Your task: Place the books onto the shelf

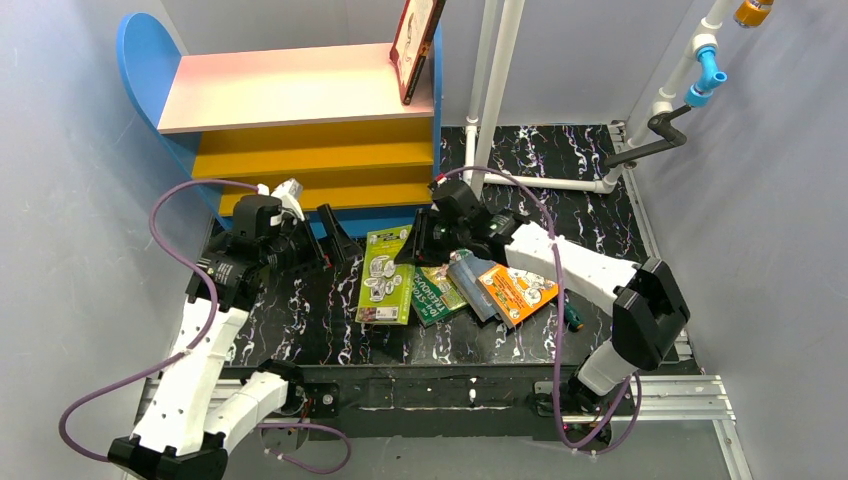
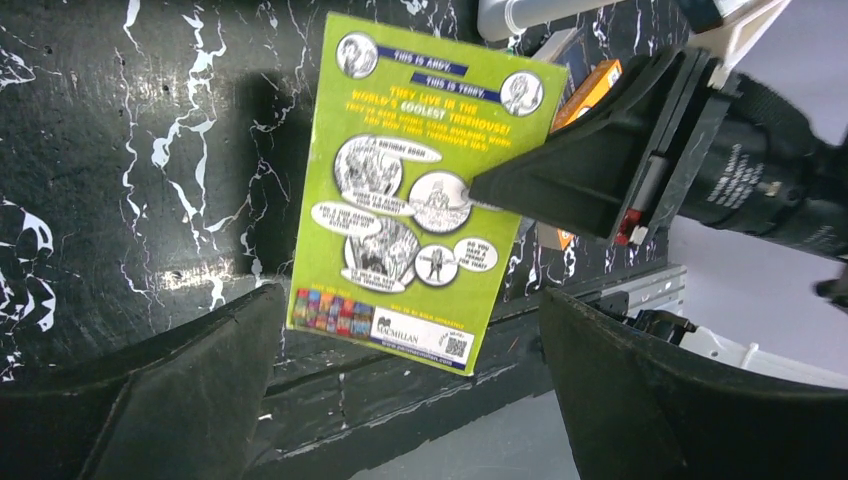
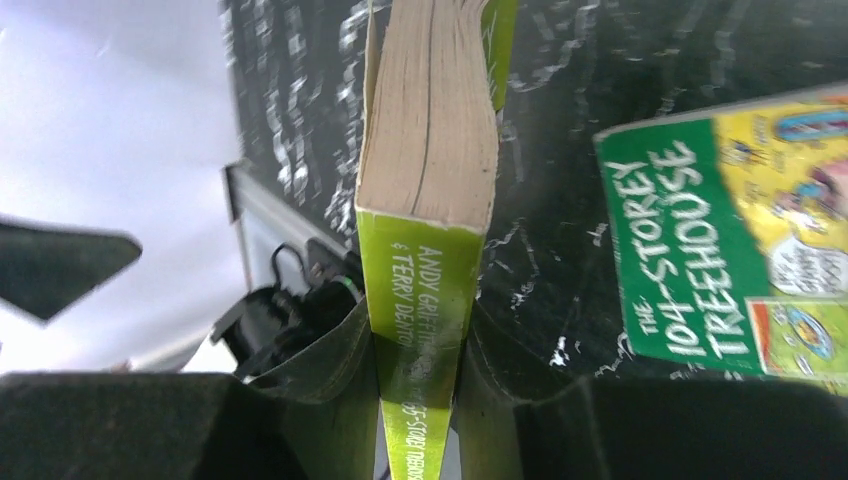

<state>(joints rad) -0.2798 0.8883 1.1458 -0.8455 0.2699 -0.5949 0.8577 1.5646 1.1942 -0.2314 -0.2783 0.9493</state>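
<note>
At far left we see the small bookcase (image 1: 290,85) with blue sides, a pale pink top board and yellow lower boards. Just in front of it hangs the left gripper (image 1: 325,250), its jaws spread wide and holding nothing. We judge it is facing the lime-green cartoon paperback (image 1: 385,275) so that it can support the book or take it over.

That book lies over the black marbled table mat (image 1: 300,320). The shadow beside it suggests that it is raised at one end. The right gripper (image 1: 415,240) pinches it by the spine, probably because that is the stiffest edge for lifting a thin book.

Above, the red-bordered paperback with a white panel (image 1: 415,45) stands on the top board, leaning on the blue side so that it cannot topple.

To the right, three books overlap on the mat: the green one with white lettering (image 1: 437,292), the dark blue one (image 1: 468,275) and the orange illustrated one (image 1: 515,290). A small green-handled screwdriver (image 1: 573,320) lies beyond them.

We count five books: one shelved, one gripped and three waiting. There is one shelf unit and two grippers.
</note>
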